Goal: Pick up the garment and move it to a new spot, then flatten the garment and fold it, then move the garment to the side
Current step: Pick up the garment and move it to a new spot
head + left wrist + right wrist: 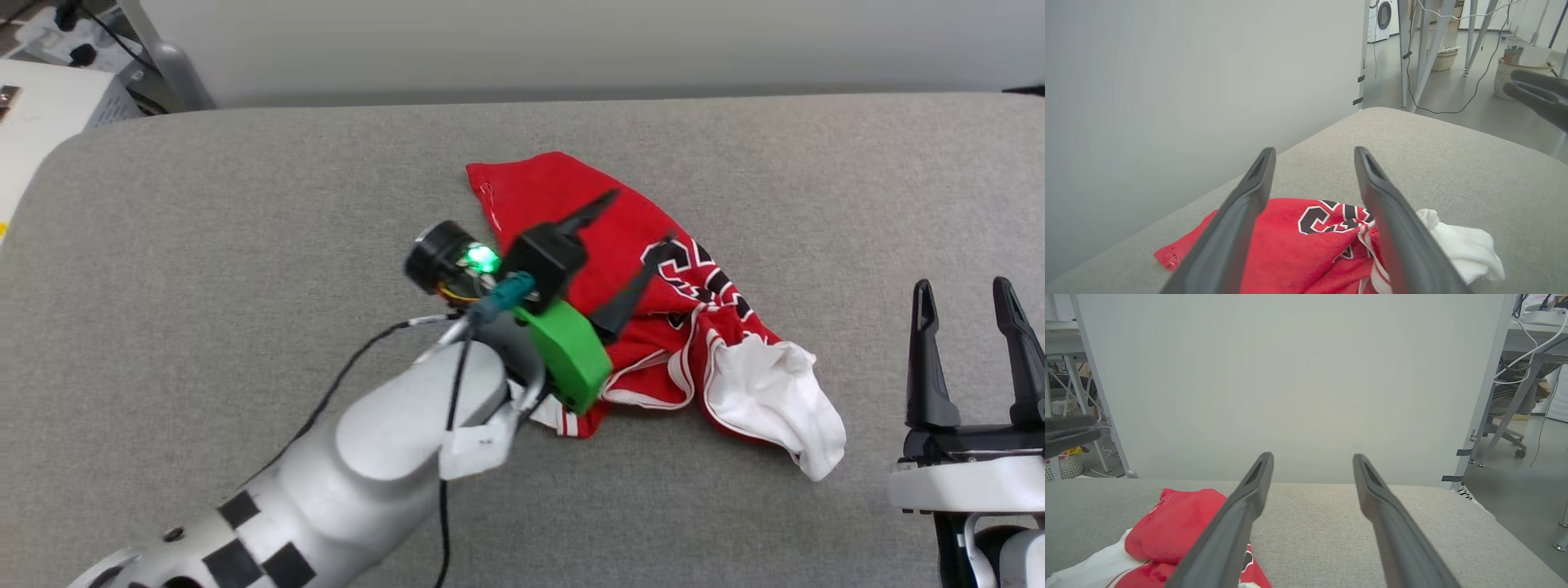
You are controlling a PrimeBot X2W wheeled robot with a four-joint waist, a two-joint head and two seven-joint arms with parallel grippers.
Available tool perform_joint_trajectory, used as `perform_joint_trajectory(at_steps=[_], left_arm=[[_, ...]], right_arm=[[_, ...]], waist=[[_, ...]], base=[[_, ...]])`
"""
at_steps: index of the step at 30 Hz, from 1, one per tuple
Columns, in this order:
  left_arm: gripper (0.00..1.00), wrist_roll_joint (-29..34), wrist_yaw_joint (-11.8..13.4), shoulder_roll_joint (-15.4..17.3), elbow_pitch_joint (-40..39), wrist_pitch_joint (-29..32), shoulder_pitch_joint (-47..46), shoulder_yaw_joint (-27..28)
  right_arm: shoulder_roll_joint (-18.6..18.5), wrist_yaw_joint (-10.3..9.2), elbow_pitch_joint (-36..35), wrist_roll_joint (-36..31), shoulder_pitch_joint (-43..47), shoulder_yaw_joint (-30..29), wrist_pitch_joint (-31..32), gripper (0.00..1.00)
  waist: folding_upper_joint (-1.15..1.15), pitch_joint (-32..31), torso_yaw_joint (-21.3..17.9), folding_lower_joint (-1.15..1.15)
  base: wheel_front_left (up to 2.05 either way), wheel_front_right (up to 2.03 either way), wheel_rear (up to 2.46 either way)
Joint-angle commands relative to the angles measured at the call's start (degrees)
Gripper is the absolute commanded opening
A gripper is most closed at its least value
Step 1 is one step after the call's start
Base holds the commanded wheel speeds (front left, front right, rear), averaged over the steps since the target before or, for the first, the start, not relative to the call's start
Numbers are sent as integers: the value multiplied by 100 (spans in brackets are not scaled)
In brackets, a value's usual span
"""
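The garment (653, 343), a red jersey T-shirt, is lying crumpled in a loose heap near the middle of the grey upholstered surface (245, 204). Its black, white-outlined print (694, 278) is facing up and one white sleeve (775, 384) is spilling toward the robot's right. Red-and-white striped trim (571, 420) is showing at the near edge.

The left gripper (641, 219) is hovering over the red cloth with its fingers spread wide and nothing between them. The fingertips are not brushing the fabric. The right gripper (963, 286) is waiting well apart from the shirt at the lower right, jaws likewise parted and empty, above bare upholstery.

Judged from its folds, the shirt is behaving as light, soft and limp cloth: it is likely to sag and bunch when lifted, and is neither fragile nor slippery. The firmer edges are offering the best hold, namely the striped trim, the sleeve opening or the far red corner (482, 175). For flattening, two well-separated edge points, one per gripper, are looking preferable to a pinch in the heap's middle.
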Motion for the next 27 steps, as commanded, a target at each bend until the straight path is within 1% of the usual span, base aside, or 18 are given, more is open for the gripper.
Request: perform_joint_trajectory(at_steps=[1,3,6,10,12,15,18,20,22,27], left_arm=[[100,7,185,189,-73,-63,196,162],[100,76,446,421,-239,-96,388,446],[100,292,811,722,-690,-108,819,1001],[100,610,1200,1008,-1197,-110,1601,1786],[100,752,1324,1087,-1369,-110,2012,2162],[100,985,1450,1114,-1567,-110,2610,2727],[100,1177,1441,1030,-1693,-111,3112,3202],[100,1300,1361,936,-1767,-111,3434,3504],[100,1429,1246,816,-1848,-111,3733,3806],[100,1791,806,488,-1912,-111,4360,4361]], right_arm=[[-5,-4,12,2,91,-2,-27,100],[-5,-4,21,-2,143,9,-27,100],[-5,-4,29,19,215,43,-27,100],[-5,-4,60,51,301,103,-27,100],[-5,-4,80,79,347,124,-27,100],[-5,-4,121,105,406,165,-27,100],[-5,-4,181,122,466,210,-27,100],[-5,-4,225,132,507,249,-27,100],[-5,-4,259,136,545,282,-27,100],[-5,-4,361,149,664,386,-27,100]], waist=[[0,-240,206,0],[0,-305,235,0],[0,-385,279,0],[0,-483,324,0],[0,-535,351,0],[0,-604,392,0],[0,-674,426,0],[0,-729,438,0],[0,-776,444,0],[0,-873,454,0]], base=[[0,0,0],[0,0,0],[0,0,0],[0,0,0],[0,0,0],[0,0,0],[0,0,0],[0,0,0],[0,0,0],[0,0,0]])
